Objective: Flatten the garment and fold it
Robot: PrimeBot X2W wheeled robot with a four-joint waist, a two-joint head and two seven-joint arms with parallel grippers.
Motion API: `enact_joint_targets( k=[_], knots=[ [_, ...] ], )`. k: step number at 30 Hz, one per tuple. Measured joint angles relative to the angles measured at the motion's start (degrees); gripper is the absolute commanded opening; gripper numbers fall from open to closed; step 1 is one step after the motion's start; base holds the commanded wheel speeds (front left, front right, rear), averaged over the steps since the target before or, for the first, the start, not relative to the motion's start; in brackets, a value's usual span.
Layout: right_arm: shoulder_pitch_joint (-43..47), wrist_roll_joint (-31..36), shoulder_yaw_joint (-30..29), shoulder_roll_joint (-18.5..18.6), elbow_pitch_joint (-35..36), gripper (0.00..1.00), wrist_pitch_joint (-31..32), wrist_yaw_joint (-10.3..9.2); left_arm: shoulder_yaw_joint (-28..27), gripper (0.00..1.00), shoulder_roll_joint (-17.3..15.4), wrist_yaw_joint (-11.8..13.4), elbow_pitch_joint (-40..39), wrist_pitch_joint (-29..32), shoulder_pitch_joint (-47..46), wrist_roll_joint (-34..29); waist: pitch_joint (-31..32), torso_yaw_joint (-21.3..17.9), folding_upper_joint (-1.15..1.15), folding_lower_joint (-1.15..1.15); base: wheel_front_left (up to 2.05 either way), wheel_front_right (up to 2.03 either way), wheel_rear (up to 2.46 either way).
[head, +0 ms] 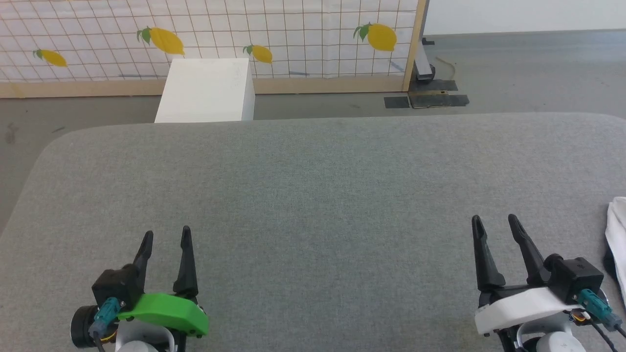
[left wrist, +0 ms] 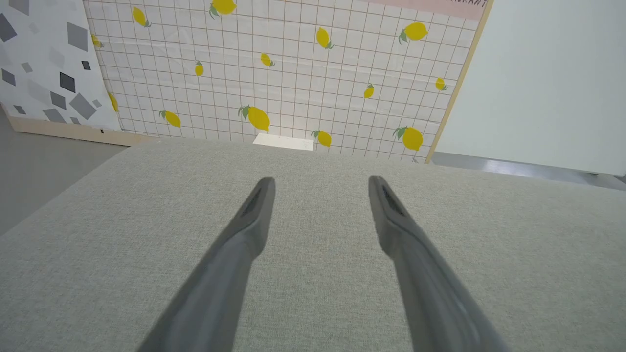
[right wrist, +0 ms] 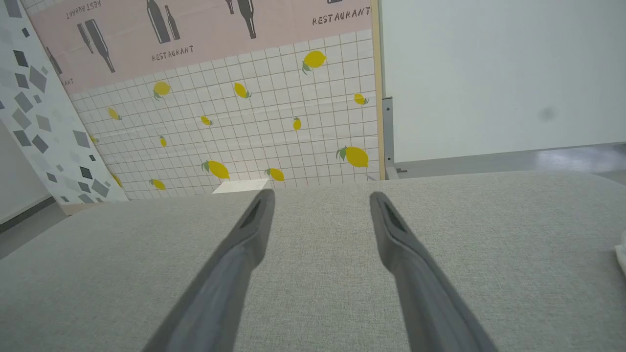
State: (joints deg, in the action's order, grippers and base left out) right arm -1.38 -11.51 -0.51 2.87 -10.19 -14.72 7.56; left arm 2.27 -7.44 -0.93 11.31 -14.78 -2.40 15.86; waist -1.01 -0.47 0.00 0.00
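At the right edge of the frame, a bunched white cloth garment (head: 617,234), mostly cut off, lies on the grey fabric-covered table (head: 313,186) just right of the right gripper (head: 494,217) and well apart from the left gripper (head: 167,231), both with fingers spread and empty.

Only legible word is "RESTAURANT", dark caps, on the pink poster (right wrist: 205,44) directly above the lemon-grid panel (right wrist: 254,127) in rt wrist view. It reads clean twice: once near poster's top rt corner, once approx mid-poster, just under a dark bottle silhouette (right wrist: 159,22). A 3rd copy at poster's top left is upside down, and a 4th further down the left side shows just its end letters. In left wrist view, a pink strip (left wrist: 435,5) above the same panel carries cropped letters, not readable.
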Motion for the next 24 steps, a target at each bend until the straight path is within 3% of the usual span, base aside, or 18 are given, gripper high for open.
enact_joint_targets(
  k=[4,5,24],
  knots=[
    [-0.01,-0.1,-0.03,0.0,0.01,1.0,0.0,0.0,-0.08,1.0,0.04,-0.01,0.53,0.0,0.01,-0.22,-0.09,0.01,0.0,0.0,0.0,0.0,0.0],
    [-0.01,-0.07,-0.02,0.0,0.01,0.0,0.02,0.0,-0.08,0.0,0.04,-0.01,0.53,0.02,-0.01,-0.22,-0.1,0.0,0.0,0.0,0.0,0.0,0.0],
    [-0.01,0.91,0.02,0.0,0.85,0.0,1.65,0.0,-0.02,0.0,0.3,-0.01,-0.59,1.64,0.0,-0.93,0.03,0.06,0.0,0.0,0.0,0.0,0.0]
  ],
)
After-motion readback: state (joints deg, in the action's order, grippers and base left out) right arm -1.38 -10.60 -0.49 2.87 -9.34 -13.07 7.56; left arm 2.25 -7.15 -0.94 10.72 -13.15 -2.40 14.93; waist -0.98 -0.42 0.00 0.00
